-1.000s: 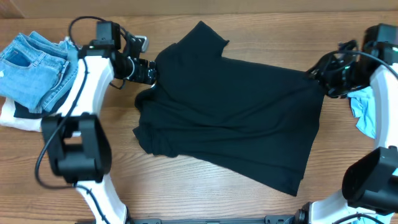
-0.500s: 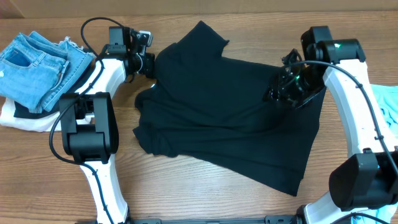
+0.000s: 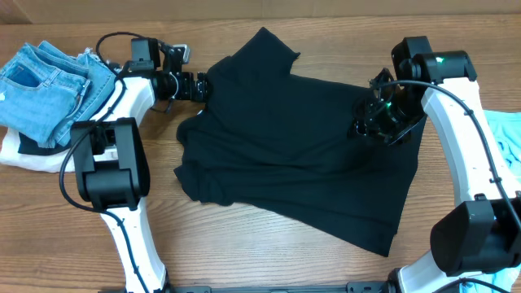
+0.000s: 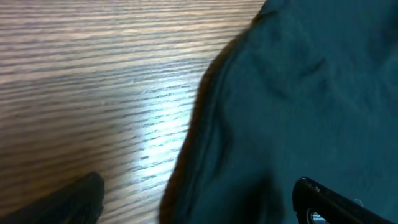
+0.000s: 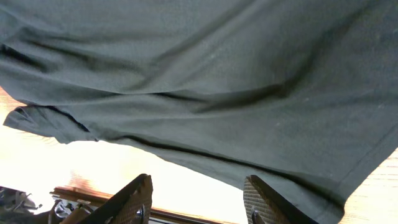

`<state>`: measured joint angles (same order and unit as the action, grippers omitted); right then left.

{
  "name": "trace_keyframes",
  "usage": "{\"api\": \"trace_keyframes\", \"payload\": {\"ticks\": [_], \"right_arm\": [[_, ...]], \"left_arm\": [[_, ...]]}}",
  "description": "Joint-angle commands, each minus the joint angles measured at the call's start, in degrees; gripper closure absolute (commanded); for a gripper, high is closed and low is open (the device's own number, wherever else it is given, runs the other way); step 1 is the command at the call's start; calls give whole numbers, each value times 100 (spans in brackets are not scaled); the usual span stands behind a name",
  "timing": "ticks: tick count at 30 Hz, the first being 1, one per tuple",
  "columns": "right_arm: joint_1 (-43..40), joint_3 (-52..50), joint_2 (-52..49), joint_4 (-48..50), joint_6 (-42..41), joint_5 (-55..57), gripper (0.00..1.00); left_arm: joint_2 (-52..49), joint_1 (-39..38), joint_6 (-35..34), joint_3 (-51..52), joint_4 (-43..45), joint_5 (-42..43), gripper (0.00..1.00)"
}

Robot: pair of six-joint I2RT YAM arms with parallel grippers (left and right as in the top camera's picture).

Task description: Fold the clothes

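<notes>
Two pincers, one garment in work. Item: large plain black short-sleeved T-shirt (image 3: pixel 301 155), spread slantwise on the wooden tabletop (image 3: pixel 269 254), rumpled on the side nearest the left pincer (image 3: pixel 198 86), unfolded. Left pincer: fingers (image 4: pixel 74 202) spread wide, low at the shirt's sleeve-side edge, with the hem running between them in the wrist view; nothing clamped. Right pincer (image 3: pixel 370 122): fingers (image 5: pixel 134 199) likewise apart, hanging over the cloth inboard of the shirt's far edge; nothing held. Hazards, judged: (1) the left pincer, closing where it stands, may catch only the thin outer hem, and the fabric would likely slip free once lifted; (2) set too low, its fingers could scrape bare wood beside the edge rather than gather cloth; (3) the right pincer, sitting over mid-panel rather than over a border, may pinch up a tent of fabric, giving a crooked fold line; (4) uneven lift between the two would probably drag the rumpled area into worse bunching. Nearby: folded blue denim jeans (image 3: pixel 45 85) behind the left pincer, within reach of a swinging arm; light blue cloth (image 3: pixel 505 138) outboard of the right pincer.
</notes>
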<state>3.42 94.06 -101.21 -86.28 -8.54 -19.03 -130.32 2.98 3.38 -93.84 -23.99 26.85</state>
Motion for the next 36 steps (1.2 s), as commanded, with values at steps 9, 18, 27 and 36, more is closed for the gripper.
{"api": "trace_keyframes", "payload": {"ticks": [9, 18, 27, 36], "right_arm": [[22, 39, 22, 22, 42, 385, 48], [20, -951, 15, 332, -748, 758, 44], [179, -3143, 15, 1287, -1255, 232, 55], [181, -3901, 15, 1751, -2026, 1650, 37]], "left_arm": [[-356, 17, -81, 68, 111, 557, 96], [-28, 1130, -1029, -588, 107, 562, 96], [26, 1270, -739, -608, -74, 597, 96], [26, 1274, -741, -608, -149, 603, 96]]}}
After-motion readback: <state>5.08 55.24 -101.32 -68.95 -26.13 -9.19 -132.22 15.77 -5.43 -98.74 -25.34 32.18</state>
